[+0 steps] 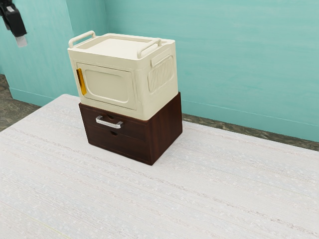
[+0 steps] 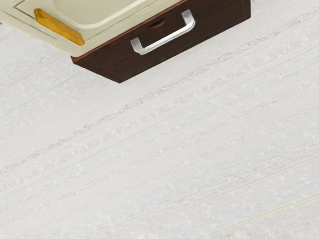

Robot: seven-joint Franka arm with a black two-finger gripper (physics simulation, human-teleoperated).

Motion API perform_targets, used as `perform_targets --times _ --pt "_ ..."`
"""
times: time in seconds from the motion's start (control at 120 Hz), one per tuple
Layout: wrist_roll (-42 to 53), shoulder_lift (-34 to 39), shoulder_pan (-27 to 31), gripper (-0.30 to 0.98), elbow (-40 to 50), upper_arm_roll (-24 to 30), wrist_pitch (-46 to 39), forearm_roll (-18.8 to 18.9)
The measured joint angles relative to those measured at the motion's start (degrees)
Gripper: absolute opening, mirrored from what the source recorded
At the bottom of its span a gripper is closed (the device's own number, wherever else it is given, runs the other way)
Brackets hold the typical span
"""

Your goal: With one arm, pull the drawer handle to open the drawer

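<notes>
one handle (image 1: 108,123): on the shut drawer (image 1: 133,129)
cream box (image 1: 108,88): atop brown cabinet (image 1: 167,128)
claw (image 1: 21,41): well apart from handle; spread or pressed, can't tell

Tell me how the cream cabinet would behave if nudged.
The cream cabinet would likely move as one stiff piece, given its boxy walls. Rolling seems unlikely on that flat base; a low push would probably slide it across the dark drawer unit. Its door, with the yellow handle, might swing if that handle were caught.
</notes>
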State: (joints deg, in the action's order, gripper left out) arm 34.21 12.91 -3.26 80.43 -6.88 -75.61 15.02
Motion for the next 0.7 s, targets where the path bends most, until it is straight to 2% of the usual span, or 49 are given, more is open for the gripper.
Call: perform_targets --times 0.142,0.333,0.483,0.7 --pt "6.57 1.29 0.21 0.69 6.49 -3.00 -2.60 3.06" --pt "16.14 0.30 0.20 0.69 14.65 -9.99 -13.00 3.06" --pt "22.20 1.00 0.08 0.69 19.61 -10.87 -19.52 3.46" --pt "29.07 8.56 -0.19 0.69 27.82 -10.88 -23.80 4.86"
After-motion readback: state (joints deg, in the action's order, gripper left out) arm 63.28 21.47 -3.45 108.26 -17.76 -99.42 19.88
